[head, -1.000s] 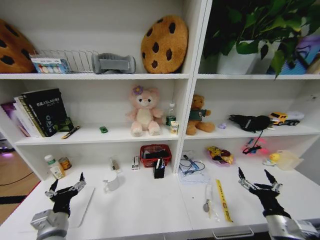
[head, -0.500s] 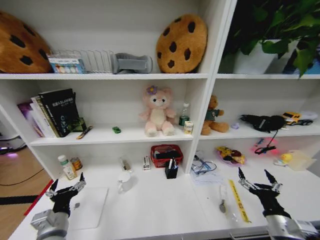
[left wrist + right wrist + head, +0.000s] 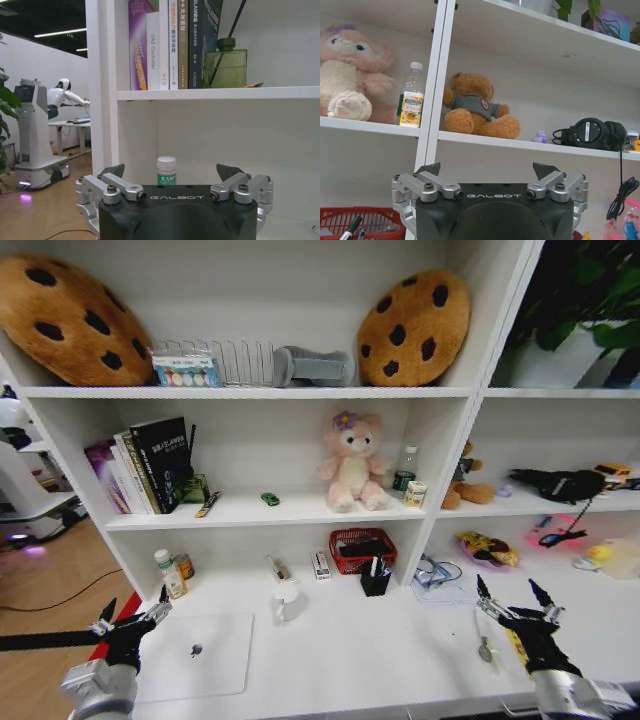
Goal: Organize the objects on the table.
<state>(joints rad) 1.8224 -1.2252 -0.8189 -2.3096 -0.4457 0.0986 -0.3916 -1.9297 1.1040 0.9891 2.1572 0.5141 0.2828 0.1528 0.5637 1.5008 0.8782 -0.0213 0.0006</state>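
A silver laptop [image 3: 193,655] lies closed and flat on the white table [image 3: 340,660] in the lower left of the head view, its lid pale, with rounded corners and a small dark logo at its centre. To the right of it on the tabletop stand a white mug [image 3: 285,601] and, farther right, a black pen holder [image 3: 376,580] with pens sticking up. At the lower right of the frame a yellow ruler [image 3: 517,648] lies partly behind the right gripper [image 3: 515,606], only a short piece of it showing, with a small metal object just beside it that is too blurred to name. On the shelf above, near the middle of the frame, a tiny green toy car [image 3: 270,499] sits alone, left of a pink plush toy [image 3: 352,461]. A pale-topped can [image 3: 416,493] stands beside a clear bottle [image 3: 402,472] to the right of that plush. The left gripper [image 3: 132,617] hovers at the lower left, over the table edge next to the laptop, with its fingers spread apart and nothing between them. The right gripper hangs above the table at the lower right, its fingers likewise spread wide and holding nothing. In the left wrist view a small white bottle [image 3: 166,171] with a green label stands beyond the left gripper [image 3: 171,173].
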